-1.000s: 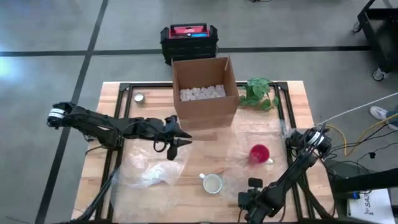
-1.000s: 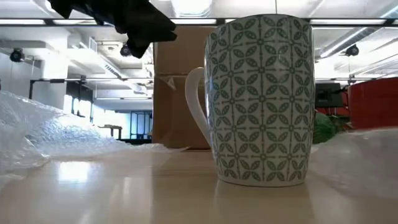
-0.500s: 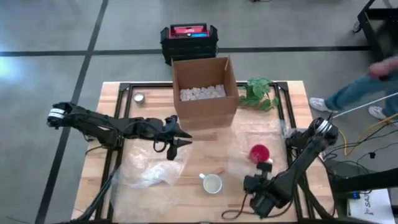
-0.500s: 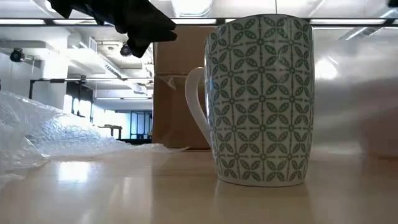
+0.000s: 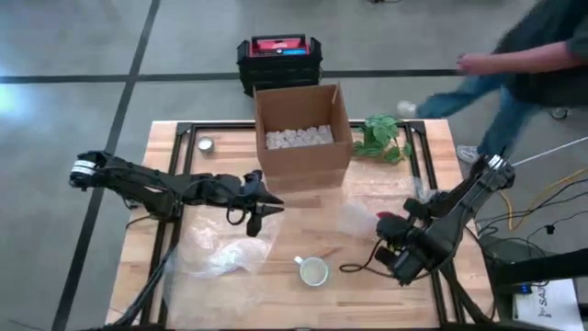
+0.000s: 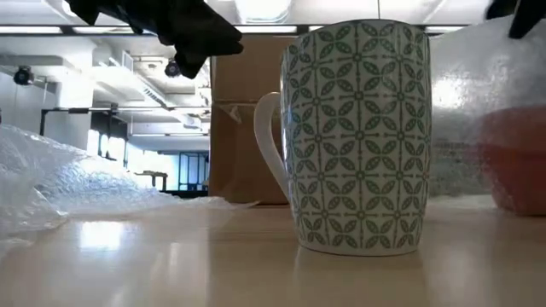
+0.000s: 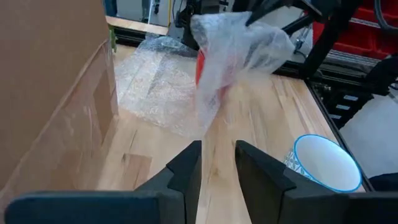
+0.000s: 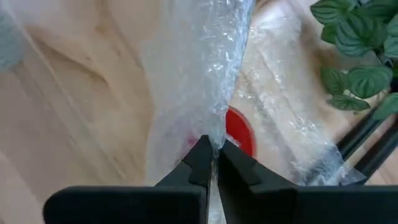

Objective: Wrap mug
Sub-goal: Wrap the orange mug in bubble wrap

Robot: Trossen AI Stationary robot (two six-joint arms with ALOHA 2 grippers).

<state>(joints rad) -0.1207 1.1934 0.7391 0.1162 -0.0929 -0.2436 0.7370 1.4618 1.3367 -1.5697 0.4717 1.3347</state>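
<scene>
The right gripper point(image 8: 213, 163) was clenched on the edge of a bubble wrap sheet point(image 8: 193, 81), holding it lifted over the red mug point(image 8: 239, 132), which stood on the table point(image 5: 175, 142) at the lower right of the high view, largely hidden under the wrap. In the low view the red mug point(image 6: 512, 162) showed dimly through the wrap at the right edge. The left gripper point(image 5: 260, 213) hovered at centre left of the high view, fingers point(image 7: 186, 168) slightly parted and holding nothing. A patterned mug point(image 5: 313, 271) stood at lower centre, crumpled bubble wrap point(image 5: 220, 257) to its left. A cardboard box point(image 5: 301, 133) and plant point(image 5: 384, 138) sat toward the top. A person point(image 5: 524, 64) appeared at the upper right.
</scene>
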